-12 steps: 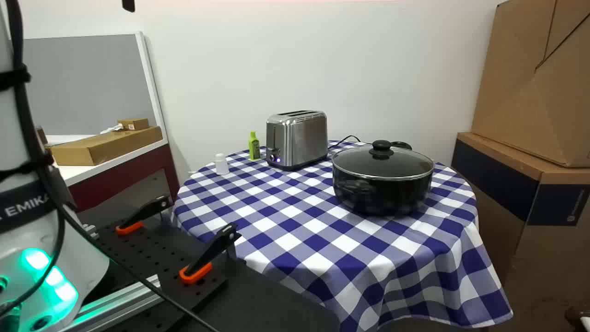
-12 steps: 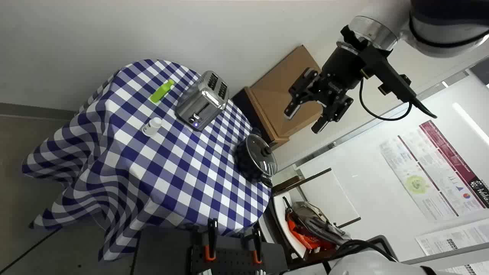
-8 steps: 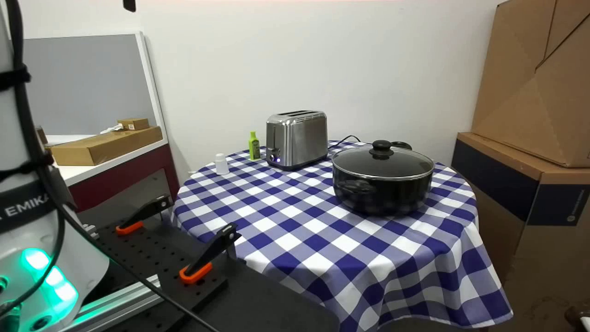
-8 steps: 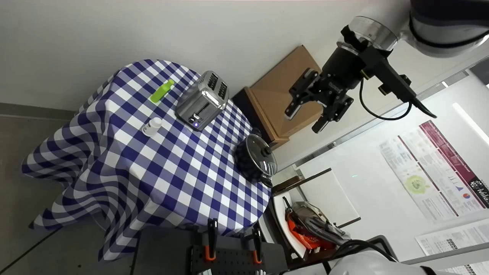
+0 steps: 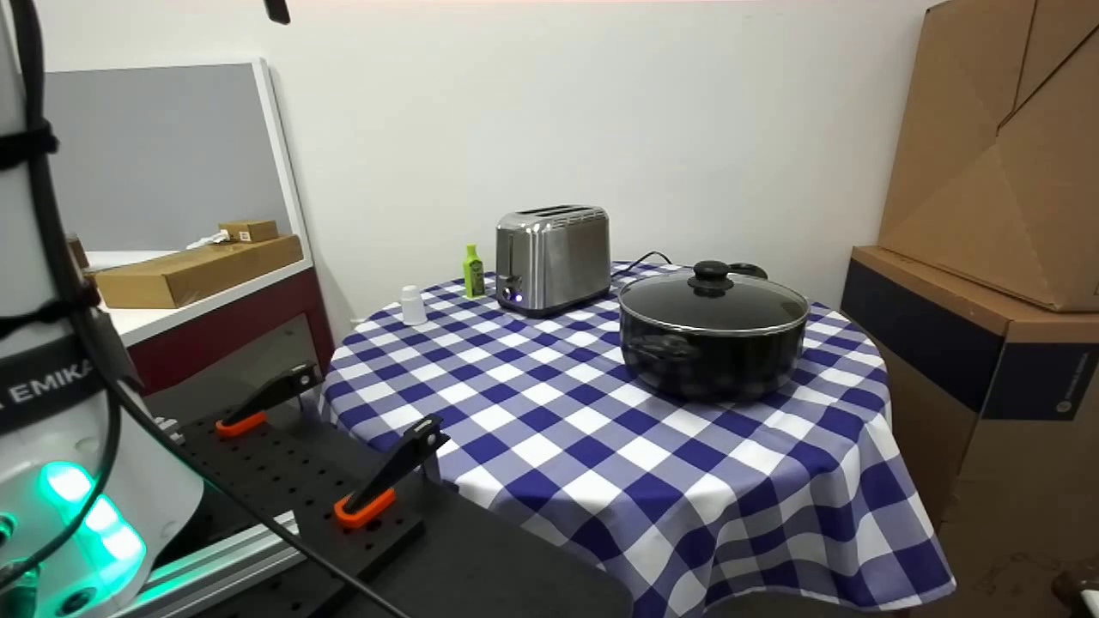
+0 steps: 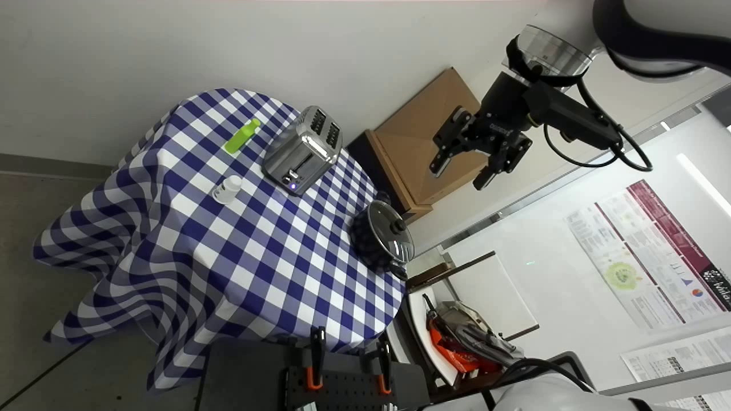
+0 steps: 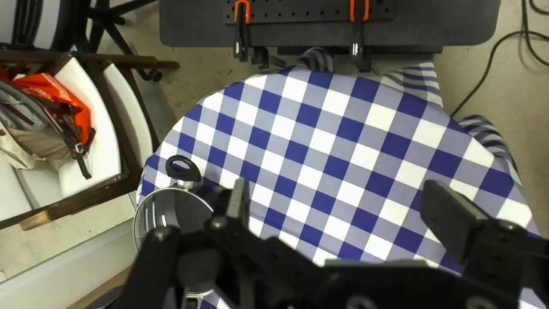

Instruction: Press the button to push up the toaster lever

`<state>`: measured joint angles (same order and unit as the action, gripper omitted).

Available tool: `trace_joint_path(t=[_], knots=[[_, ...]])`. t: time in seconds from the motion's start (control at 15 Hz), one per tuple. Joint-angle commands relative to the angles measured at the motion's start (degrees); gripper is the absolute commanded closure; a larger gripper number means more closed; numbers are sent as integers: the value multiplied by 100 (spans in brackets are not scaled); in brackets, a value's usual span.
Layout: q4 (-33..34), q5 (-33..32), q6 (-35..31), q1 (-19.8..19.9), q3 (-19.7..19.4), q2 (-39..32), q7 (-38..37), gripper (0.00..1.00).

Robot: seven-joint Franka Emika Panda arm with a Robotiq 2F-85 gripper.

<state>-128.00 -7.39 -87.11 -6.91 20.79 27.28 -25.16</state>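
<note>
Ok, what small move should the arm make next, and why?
I'd probably ease the Robotiq gripper down toward the small glowing light on the two-slot silver toaster. In an exterior view the gripper hangs open in the air, holding nothing, well apart from the toaster's lit end.

Toaster (image 5: 562,262) between bottle (image 5: 474,275) and pot (image 5: 713,356) (all on tablecloth (image 5: 532,395)).

We read EMIKA in pale capitals on the dark band (image 5: 39,384) of the robot arm (image 5: 41,442) in an exterior view. In an exterior view we make out Mila, white on the black corner of the poster (image 6: 648,257). The poster's finer print, the lettering on the gripper (image 6: 461,172), the label on the green bottle (image 5: 474,275) and the print on the orange bag (image 7: 64,96) are too small or blurred for us to read
</note>
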Motion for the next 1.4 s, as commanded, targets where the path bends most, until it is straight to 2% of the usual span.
trace_joint_path(t=[0.0,0.27,0.6,1.07,1.33], knots=[[-376,-49,-788,-16,-88,118,-466,0],[-960,-38,-1847,149,-341,-35,-607,0],[-1452,-323,-2834,492,-579,-651,-595,0],[-1496,-1082,-4042,784,-821,-1724,-855,0],[-1445,-1858,-4870,810,-1007,-2345,-1028,0]])
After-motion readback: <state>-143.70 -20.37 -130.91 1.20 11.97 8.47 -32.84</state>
